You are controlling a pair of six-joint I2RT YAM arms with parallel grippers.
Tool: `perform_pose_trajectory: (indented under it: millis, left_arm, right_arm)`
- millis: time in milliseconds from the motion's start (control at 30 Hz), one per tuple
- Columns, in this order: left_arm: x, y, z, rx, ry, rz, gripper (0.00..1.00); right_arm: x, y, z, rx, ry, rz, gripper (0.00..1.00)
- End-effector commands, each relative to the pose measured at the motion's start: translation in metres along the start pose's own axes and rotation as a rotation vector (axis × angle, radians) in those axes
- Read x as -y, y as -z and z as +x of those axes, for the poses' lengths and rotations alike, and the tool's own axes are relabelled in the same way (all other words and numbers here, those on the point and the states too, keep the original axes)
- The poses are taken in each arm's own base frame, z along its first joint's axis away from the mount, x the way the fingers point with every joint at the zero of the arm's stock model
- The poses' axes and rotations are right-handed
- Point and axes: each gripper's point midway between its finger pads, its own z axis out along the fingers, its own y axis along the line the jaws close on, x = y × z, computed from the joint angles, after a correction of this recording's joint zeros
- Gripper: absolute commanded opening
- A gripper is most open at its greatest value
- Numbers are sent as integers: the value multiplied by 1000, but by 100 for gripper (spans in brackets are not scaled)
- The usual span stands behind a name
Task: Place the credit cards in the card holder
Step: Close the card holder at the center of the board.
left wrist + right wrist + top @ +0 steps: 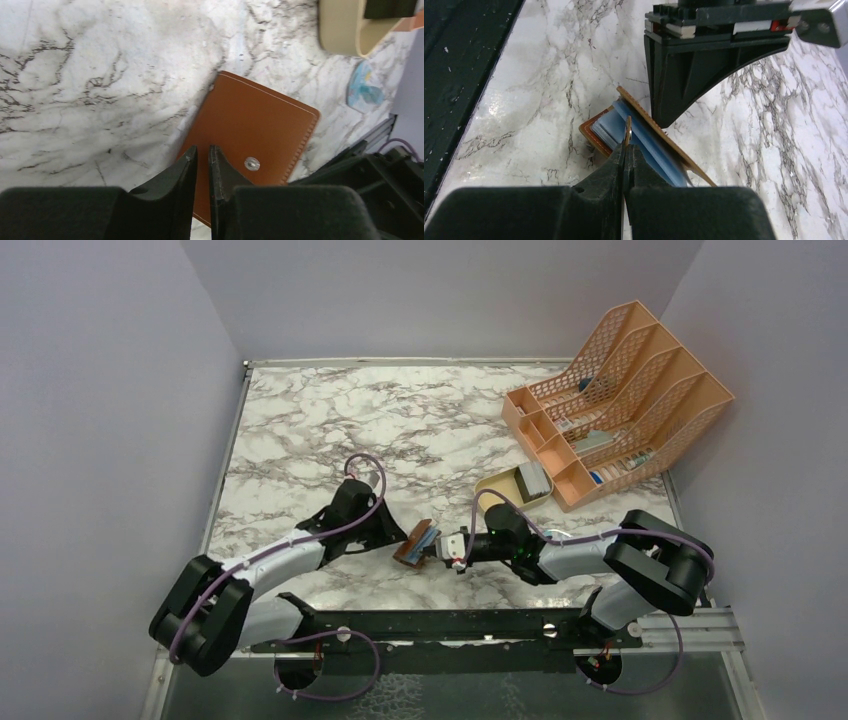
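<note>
Out past both tools, marble table (330, 430), with an orange rack (640, 370) well off beyond the right one. Squarely between the two, the brown wallet (255, 125), propped half open on the table. Over at the left gripper (202, 150), jaws pinched down to a slit, nothing seen inside, tips seemingly pressed against the back of the raised flap. At the right gripper (626, 150), a firm clamp on one card (627, 129), edge-on, nose aimed at the blue-grey sleeves (649, 142) just ahead of the tips. Probably light, stiff and slick, that card, so best pinched by the rear edge, leaving the front free to slide in. Soft leather, likely to flop shut if released. Just beside the left tips, the snap stud (252, 163).
</note>
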Motion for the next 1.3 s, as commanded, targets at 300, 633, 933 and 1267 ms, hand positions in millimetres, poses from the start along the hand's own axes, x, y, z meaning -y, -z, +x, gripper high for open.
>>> perform_pose_trajectory:
  millis: [300,633,933,1267]
  left_arm:
    - [47,28,9,16,-5,163,22]
    - [23,3,31,-2,-43,93,21]
    - [9,-8,41,-5,-56,45,21]
    - [-8,-16,46,-4,-61,-17,20]
  right_arm:
    - [-1,1,-12,81,46,25,1]
    - [5,7,-16,138,28,117,1]
    - [3,2,-7,112,-33,113,1]
    - [15,-2,-6,-14,-428,145,24]
